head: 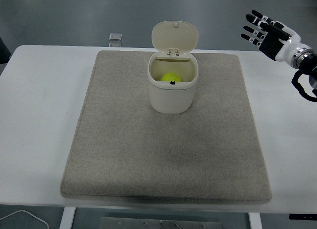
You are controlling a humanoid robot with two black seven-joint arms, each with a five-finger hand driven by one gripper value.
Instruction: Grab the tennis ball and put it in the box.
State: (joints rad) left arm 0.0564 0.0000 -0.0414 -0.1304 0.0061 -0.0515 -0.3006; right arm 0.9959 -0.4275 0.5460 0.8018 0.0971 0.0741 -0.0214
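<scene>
Head view, looking down over a white table (44,90). Lying across most of it, a grey mat (163,155). Standing upright on the far middle of the mat, a cream box (172,88) with its hinged lid (174,37) tipped up and back. Resting inside the box, low against the near wall, the yellow-green tennis ball (170,77), only partly showing above the rim. Hanging in the air at the far right, well apart from the box and beyond the mat's corner, the right hand (267,32), palm turned toward the middle of the scene, fingers (252,25) spread out straight and grasping nothing. Sitting by the table's far edge, left of the lid, a small square object (115,37), too small to identify. Trailing at the lower left corner below the table edge, a white cable (20,216).
</scene>
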